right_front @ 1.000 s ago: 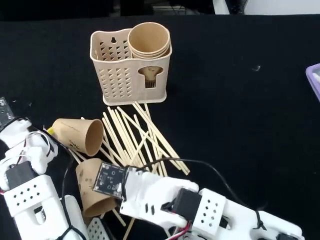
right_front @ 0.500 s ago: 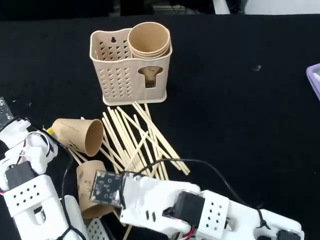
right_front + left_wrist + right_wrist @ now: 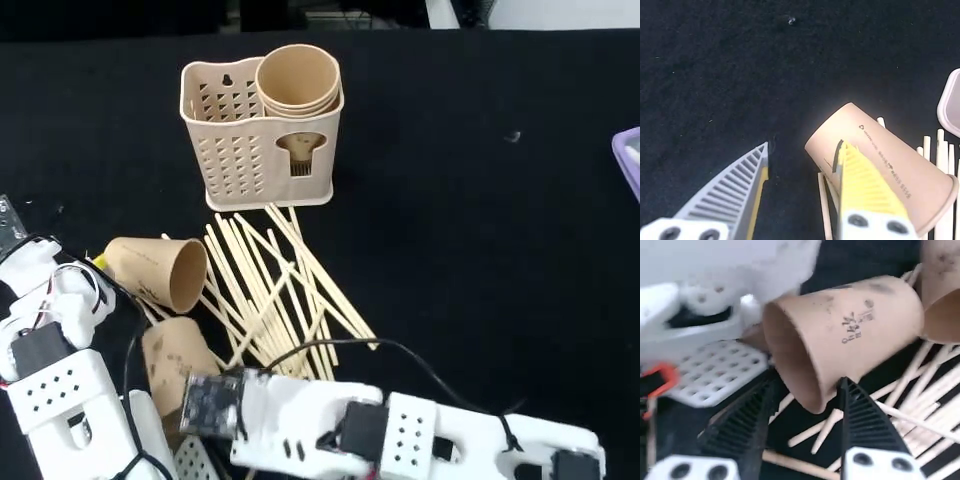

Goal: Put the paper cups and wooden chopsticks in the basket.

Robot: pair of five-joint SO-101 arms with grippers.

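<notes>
Nearest, a lying paper cup is framed by the spread jaws of the right gripper, and a second cup is overlapped by one finger of the left gripper, likewise unclenched. Beyond, the wooden chopsticks are left scattered; farthest, stacked cups are already seated in the basket.

Cups in basket, chopsticks before (loose cups left)
</notes>
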